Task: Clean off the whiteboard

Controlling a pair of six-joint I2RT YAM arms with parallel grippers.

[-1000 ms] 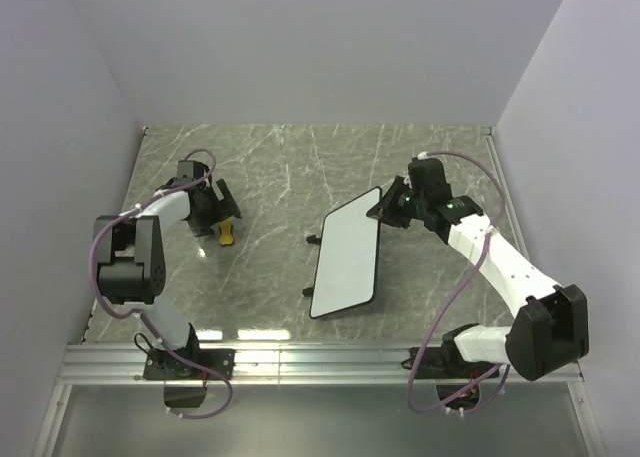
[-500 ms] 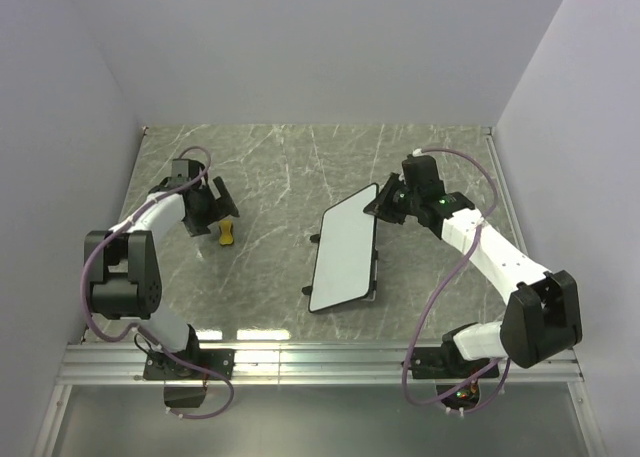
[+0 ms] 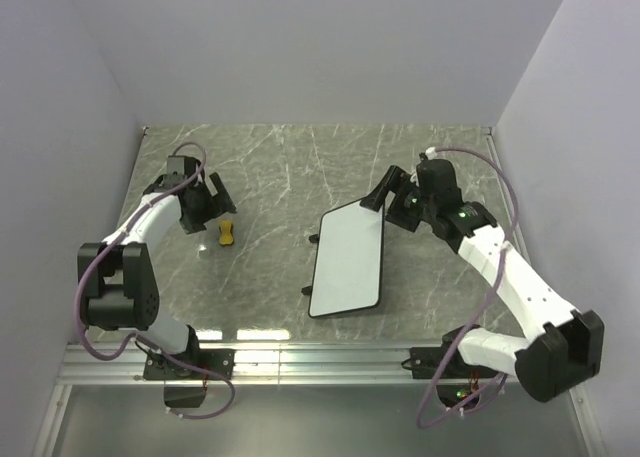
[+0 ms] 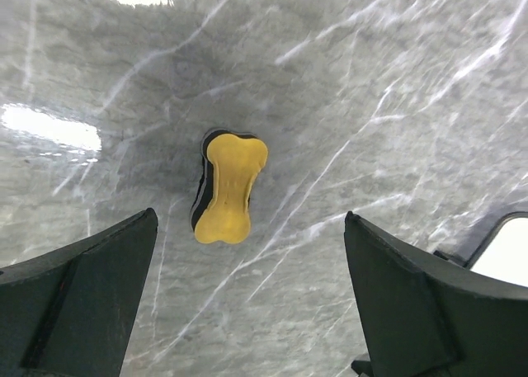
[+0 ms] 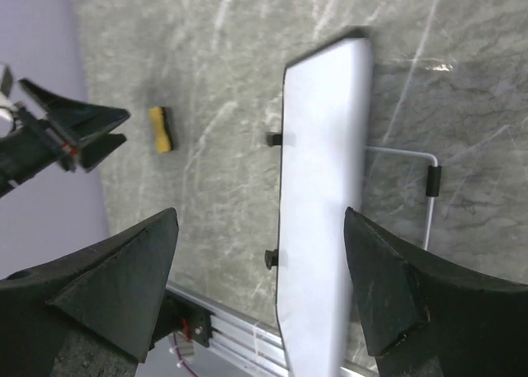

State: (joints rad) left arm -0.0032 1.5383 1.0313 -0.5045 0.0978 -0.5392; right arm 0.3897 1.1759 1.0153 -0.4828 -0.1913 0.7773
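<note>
Centrally, finds the whiteboard (image 3: 347,260) lying face up on the grey marble table (image 3: 280,167), toward 4 o'clock from the table's middle in the top view. Runs roughly from 12 to 6, leaning slightly toward 1. Shows a plain white face inside a thin black rim. From the right wrist view, picks out two small black feet (image 5: 272,138) jutting from the board's 9 o'clock edge and a bent wire stand (image 5: 412,158) sticking out at 3 o'clock.

Places the right gripper (image 3: 393,199) just beside the board's far corner, at about 1 o'clock of the board, raised above the table. Spread wide, fingers well apart and holding nothing. Frames most of the board's length between those two dark fingers in the wrist view, without contact.

Over at 9 o'clock from the board and well apart from it, has a small yellow eraser (image 3: 227,234), bone-shaped on a dark base, lying flat on the marble. Sets the left gripper (image 3: 220,203) near it, at about 11 o'clock of the eraser. Likewise spread wide, clasping nothing. From the left wrist view, puts the eraser (image 4: 227,189) beyond and between the fingertips, touching neither.
</note>
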